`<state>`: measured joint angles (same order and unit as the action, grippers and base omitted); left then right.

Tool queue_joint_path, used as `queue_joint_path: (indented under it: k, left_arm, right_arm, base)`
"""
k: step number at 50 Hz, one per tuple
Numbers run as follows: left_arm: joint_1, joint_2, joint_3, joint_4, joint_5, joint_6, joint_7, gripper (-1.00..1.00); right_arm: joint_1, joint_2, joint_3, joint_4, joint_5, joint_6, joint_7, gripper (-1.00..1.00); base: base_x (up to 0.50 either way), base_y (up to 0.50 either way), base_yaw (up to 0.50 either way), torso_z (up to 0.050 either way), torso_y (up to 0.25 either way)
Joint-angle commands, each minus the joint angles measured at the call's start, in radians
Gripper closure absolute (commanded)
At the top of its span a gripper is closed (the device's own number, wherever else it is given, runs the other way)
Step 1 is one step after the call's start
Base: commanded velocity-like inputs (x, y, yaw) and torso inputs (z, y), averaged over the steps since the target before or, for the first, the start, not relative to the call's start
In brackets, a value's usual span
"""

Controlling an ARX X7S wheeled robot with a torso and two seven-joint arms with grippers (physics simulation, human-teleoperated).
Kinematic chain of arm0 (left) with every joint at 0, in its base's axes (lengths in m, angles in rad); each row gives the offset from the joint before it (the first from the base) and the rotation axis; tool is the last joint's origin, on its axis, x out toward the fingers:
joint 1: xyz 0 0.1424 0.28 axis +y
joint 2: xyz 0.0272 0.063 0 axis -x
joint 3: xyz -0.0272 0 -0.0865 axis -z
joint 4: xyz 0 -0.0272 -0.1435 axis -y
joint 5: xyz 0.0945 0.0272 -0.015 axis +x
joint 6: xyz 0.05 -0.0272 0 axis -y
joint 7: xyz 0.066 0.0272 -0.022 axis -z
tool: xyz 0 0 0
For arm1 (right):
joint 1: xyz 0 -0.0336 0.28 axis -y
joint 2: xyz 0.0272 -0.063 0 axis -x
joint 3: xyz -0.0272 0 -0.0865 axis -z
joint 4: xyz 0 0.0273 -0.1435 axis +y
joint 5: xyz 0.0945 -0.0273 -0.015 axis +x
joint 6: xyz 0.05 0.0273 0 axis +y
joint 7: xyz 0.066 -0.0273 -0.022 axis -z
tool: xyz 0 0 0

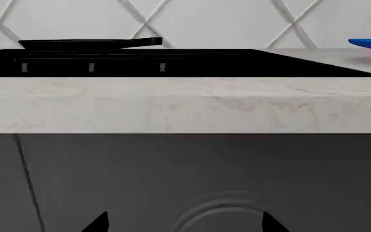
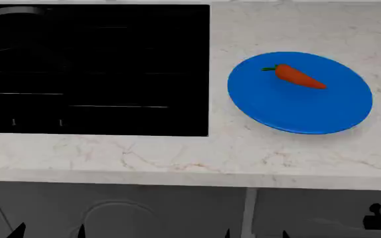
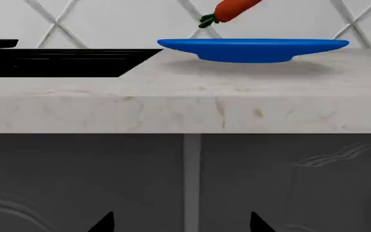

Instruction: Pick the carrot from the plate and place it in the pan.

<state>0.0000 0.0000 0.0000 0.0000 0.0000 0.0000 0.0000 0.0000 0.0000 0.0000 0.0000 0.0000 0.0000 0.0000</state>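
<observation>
The orange carrot (image 2: 298, 77) with its green top is in the air above the blue plate (image 2: 299, 106), on the counter at the right. It also shows in the right wrist view (image 3: 234, 9), above the plate (image 3: 253, 48). The black pan (image 1: 89, 44) sits at the far left of the cooktop, handle (image 1: 143, 41) toward the plate. In the head view only its rim arc (image 2: 5, 10) shows, top left. My left gripper (image 2: 49, 232) (image 1: 185, 223) and right gripper (image 2: 255, 233) (image 3: 180, 223) are both open and empty. They are low in front of the cabinets, below the counter edge.
The flat black cooktop (image 2: 95, 69) fills the counter's left half. The marble counter (image 2: 197, 158) has a thick front edge (image 3: 185, 113). Grey cabinet fronts (image 1: 185, 179) lie below, with a black fitting (image 2: 376, 218) at the right. A tiled wall (image 1: 205, 19) stands behind.
</observation>
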Motion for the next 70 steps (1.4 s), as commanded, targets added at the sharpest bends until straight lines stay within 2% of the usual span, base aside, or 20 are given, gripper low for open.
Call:
queue_joint_path:
  k: [1,9,13,14,15,25,32,33,34,38,70]
  left_arm:
    - [-0.001,-0.042,0.048,0.001,-0.042,0.000,-0.048,-1.00]
    - [-0.025,-0.055,0.066,-0.042,-0.049,0.014,-0.069,-1.00]
    - [-0.007,-0.070,0.082,0.010,-0.066,-0.009,-0.056,-1.00]
    - [-0.021,-0.281,0.358,0.032,-0.220,0.066,-0.267,-1.00]
    - [0.002,-0.012,0.016,0.018,-0.029,-0.008,0.019,-1.00]
    - [-0.017,-0.040,0.049,0.016,-0.045,-0.062,-0.047,-1.00]
    - [-0.024,-0.050,0.062,0.006,-0.059,-0.037,-0.060,-1.00]
    - [-0.030,-0.052,0.062,-0.008,-0.063,-0.036,-0.062,-1.00]
    - [-0.002,-0.056,0.066,0.000,-0.056,0.002,-0.065,-1.00]
    - [-0.017,-0.061,0.065,0.001,-0.073,-0.029,-0.074,-1.00]
    - [-0.003,-0.101,0.099,0.003,-0.142,-0.013,-0.100,-1.00]
  right_arm:
    - [0.001,0.018,-0.021,-0.002,0.018,0.003,0.002,-1.00]
    - [0.023,0.040,-0.064,0.056,0.017,-0.041,0.052,-1.00]
    - [0.019,0.047,-0.068,0.043,0.033,-0.027,0.062,-1.00]
    - [0.032,0.284,-0.428,0.022,0.094,-0.092,0.289,-1.00]
    - [0.012,0.009,-0.022,0.034,-0.006,-0.023,0.016,-1.00]
    - [0.025,0.039,-0.059,0.023,0.038,0.034,0.058,-1.00]
    - [0.030,0.047,-0.051,0.003,0.088,0.016,0.064,-1.00]
    - [0.043,0.049,-0.061,0.013,0.064,0.052,0.084,-1.00]
    - [0.003,0.060,-0.072,0.001,0.060,-0.002,0.072,-1.00]
    - [0.023,0.064,-0.071,-0.012,0.102,0.081,0.066,-1.00]
    - [0.016,0.095,-0.091,-0.035,0.245,0.138,0.057,-1.00]
  base:
    - [0.00,0.00,0.00,0.000,0.000]
    - [0.00,0.00,0.00,0.000,0.000]
    - [0.00,0.00,0.00,0.000,0.000]
    - [-0.01,-0.01,-0.01,0.000,0.000]
    - [0.00,0.00,0.00,0.000,0.000]
    - [0.00,0.00,0.00,0.000,0.000]
    - [0.00,0.00,0.00,0.000,0.000]
    - [0.00,0.00,0.00,0.000,0.000]
    - [0.00,0.00,0.00,0.000,0.000]
    - [0.00,0.00,0.00,0.000,0.000]
    - [0.00,0.00,0.00,0.050,0.018]
